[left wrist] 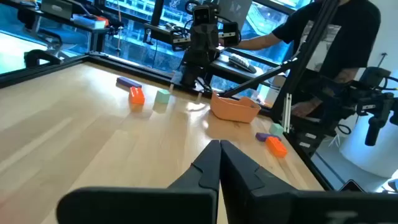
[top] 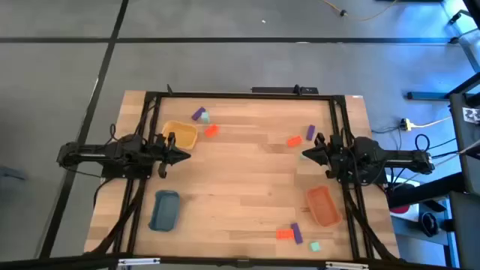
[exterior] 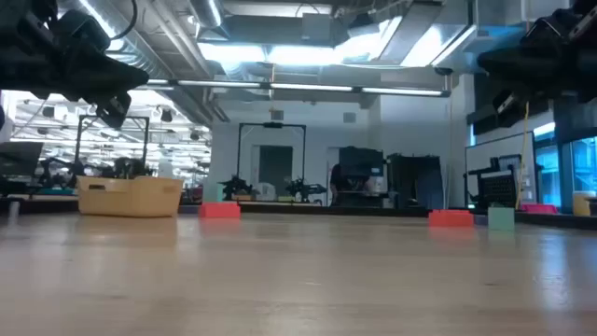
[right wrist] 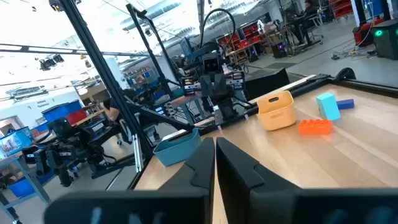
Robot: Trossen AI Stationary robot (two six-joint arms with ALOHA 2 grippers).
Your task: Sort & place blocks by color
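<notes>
Small blocks lie in three groups on the wooden table. A purple block (top: 199,114), a teal block (top: 205,119) and an orange block (top: 211,130) lie far left. An orange block, a purple block and a teal block lie far right. An orange block (top: 284,233), a purple block (top: 297,233) and a teal block (top: 315,245) lie near the front edge. My left gripper (top: 185,156) hovers shut beside the yellow tray. My right gripper (top: 304,156) hovers shut near the far-right group. In the wrist views both pairs of fingertips (left wrist: 219,147) (right wrist: 214,144) meet with nothing between them.
A yellow tray (top: 180,135) stands far left, a blue tray (top: 165,210) near left and an orange tray (top: 324,206) near right. Black frame rails (top: 240,95) run along the table's far and side edges. Bare wood (top: 240,180) lies between the two grippers.
</notes>
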